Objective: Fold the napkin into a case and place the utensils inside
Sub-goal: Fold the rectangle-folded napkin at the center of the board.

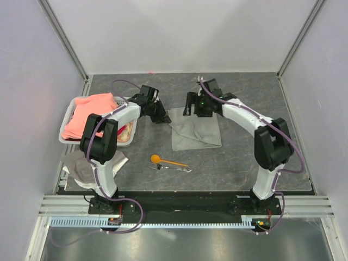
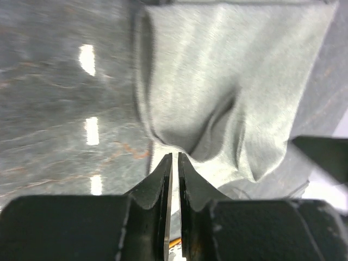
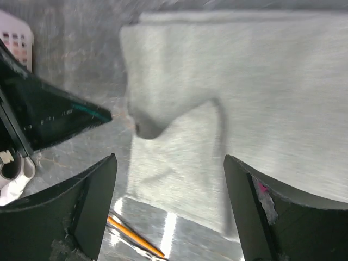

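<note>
Grey mottled table (image 1: 244, 163), boxed by pale walls (image 1: 179, 32) on three sides.

Item 1, napkin (image 1: 198, 133): light grey cloth. It lay flat on the table right of centre, toward the far side, doubled partly over itself. The upper layer was rumpled, with a raised pucker near its left edge. The lower layer showed past it on the near side.

Item 2, left gripper (image 2: 174, 156): it stood at the napkin's left edge, low over the table. Its fingers (image 2: 157, 182) were almost pressed together, only a thin slit between them, tips just at the cloth's hem. Whether any cloth was pinched could not be told.

Item 3, right gripper (image 3: 169, 160): it hung over the napkin's far left corner, near the left gripper. Its fingers (image 3: 98, 201) were spread wide, the cloth lying below the gap.

Item 4, spoon (image 1: 168, 161): orange. It lay on bare table on the near side of the napkin, apart from it, bowl to the left, handle to the right.

Item 5, fork (image 1: 176, 168): silvery. It lay just beside the spoon on its near side, roughly parallel.

Item 6, basket (image 1: 66, 122): white, at the table's left edge. It held a pink cloth (image 1: 89, 111).

Item 7, rag (image 1: 81, 166): whitish-grey and crumpled. It lay on the near left of the table, beside the left arm (image 1: 103, 144).
</note>
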Robot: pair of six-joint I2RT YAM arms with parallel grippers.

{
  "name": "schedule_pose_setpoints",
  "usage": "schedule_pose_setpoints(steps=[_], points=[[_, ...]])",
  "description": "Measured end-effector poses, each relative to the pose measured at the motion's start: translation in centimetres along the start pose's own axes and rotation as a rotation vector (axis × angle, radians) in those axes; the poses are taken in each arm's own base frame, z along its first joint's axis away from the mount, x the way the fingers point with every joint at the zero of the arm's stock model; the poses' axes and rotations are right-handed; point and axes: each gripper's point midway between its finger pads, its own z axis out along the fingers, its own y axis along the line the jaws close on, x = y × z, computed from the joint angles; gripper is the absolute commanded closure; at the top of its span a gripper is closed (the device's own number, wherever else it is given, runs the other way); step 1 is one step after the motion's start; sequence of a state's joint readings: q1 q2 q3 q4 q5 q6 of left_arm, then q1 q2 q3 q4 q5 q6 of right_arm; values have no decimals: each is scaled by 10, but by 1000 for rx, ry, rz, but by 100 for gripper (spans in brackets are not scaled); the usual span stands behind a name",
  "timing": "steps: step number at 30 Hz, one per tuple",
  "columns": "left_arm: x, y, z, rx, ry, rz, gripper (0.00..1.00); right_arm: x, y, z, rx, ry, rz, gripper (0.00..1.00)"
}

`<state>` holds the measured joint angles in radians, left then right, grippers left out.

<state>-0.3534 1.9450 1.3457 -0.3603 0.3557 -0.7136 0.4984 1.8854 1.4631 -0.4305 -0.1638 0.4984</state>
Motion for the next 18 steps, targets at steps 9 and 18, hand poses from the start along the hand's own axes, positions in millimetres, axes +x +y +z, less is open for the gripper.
schedule_pose_setpoints(steps=[9,18], points=[[29,-60,6,138,65,108,88,3,-67,-6,26,34,21,16],[28,-64,7,155,61,110,89,44,-51,35,-130,167,29,31]])
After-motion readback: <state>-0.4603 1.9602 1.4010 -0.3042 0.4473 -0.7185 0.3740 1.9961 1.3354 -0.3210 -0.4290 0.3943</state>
